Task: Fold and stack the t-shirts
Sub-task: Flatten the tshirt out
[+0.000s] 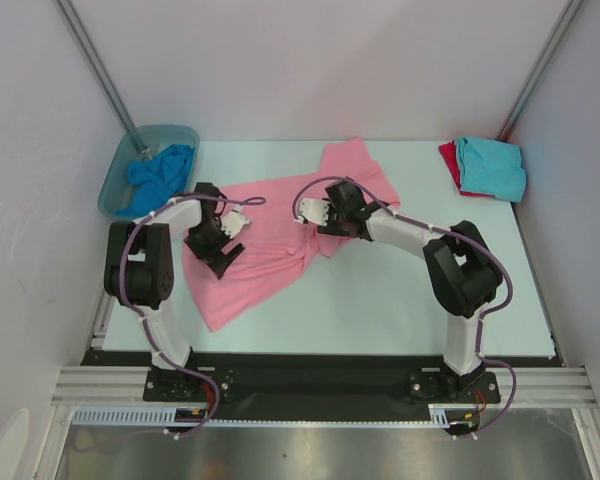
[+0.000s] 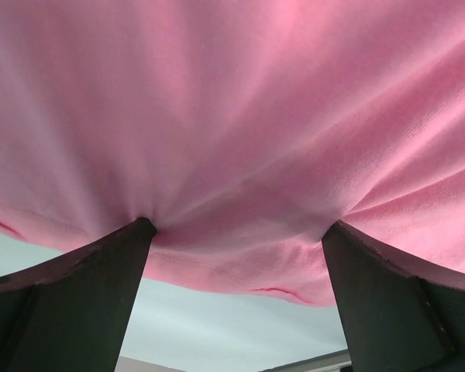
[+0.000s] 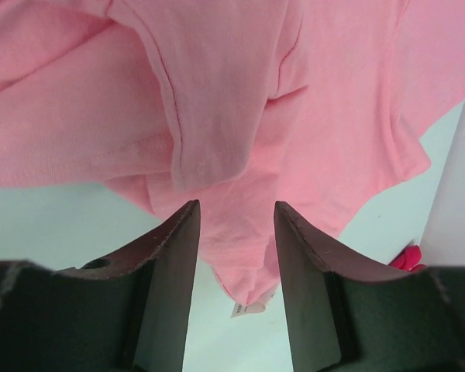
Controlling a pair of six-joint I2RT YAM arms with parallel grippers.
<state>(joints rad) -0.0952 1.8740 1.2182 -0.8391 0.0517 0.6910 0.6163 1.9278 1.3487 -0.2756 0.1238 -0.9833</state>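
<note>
The large light pink t-shirt (image 1: 270, 255) lies crumpled across the middle of the table. My left gripper (image 1: 223, 258) is on its left part. In the left wrist view my left gripper (image 2: 236, 229) is open wide, with both fingertips (image 2: 136, 232) pressed against the pink cloth (image 2: 232, 116). My right gripper (image 1: 330, 222) is over the shirt's middle. In the right wrist view my right gripper (image 3: 236, 213) is open, with a bunched fold of pink cloth (image 3: 240, 93) and its white tag (image 3: 252, 308) showing between the jaws. A turquoise tee (image 1: 492, 165) lies folded on a red tee (image 1: 448, 160) at the back right.
A translucent grey-blue tub (image 1: 145, 140) at the back left holds a brighter blue tee (image 1: 160, 172). The table's white surface (image 1: 400, 300) shows in front of the pink shirt. Metal frame posts stand at both back corners.
</note>
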